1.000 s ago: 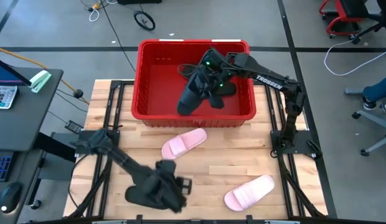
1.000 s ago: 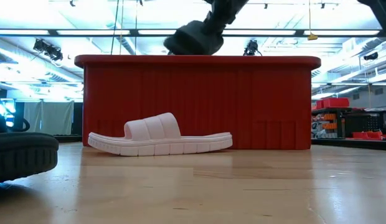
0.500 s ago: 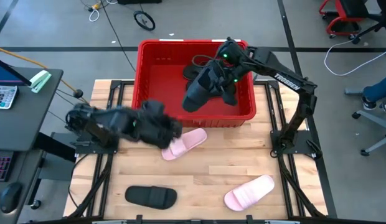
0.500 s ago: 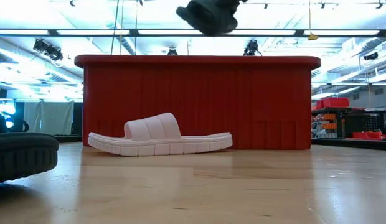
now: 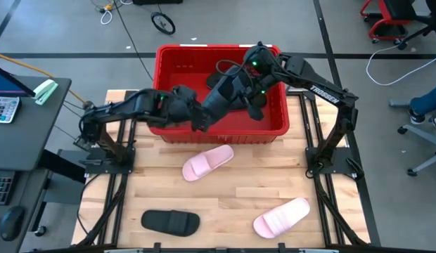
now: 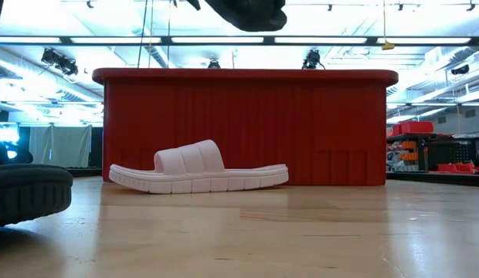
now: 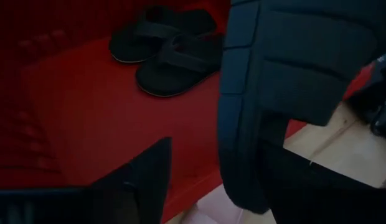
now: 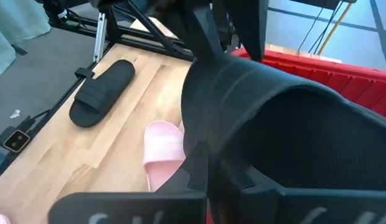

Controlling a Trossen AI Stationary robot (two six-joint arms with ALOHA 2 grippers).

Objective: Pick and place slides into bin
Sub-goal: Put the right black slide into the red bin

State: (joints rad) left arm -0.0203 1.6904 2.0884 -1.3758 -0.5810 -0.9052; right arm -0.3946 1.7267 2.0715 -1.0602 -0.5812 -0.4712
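Right jaws (image 5: 240, 86) clamp black slide (image 5: 219, 100) above bin (image 5: 177, 69); left jaws (image 5: 197, 119) beside it, grip unclear

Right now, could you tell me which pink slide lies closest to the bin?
The pink slide just in front of the bin; the other pink one lies toward the table's front-right corner.

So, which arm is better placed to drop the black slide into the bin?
The right arm. Its end effector grips the black slide above the red bin. The left end effector is near the bin's front wall, with the black slide between its part-open jaws.
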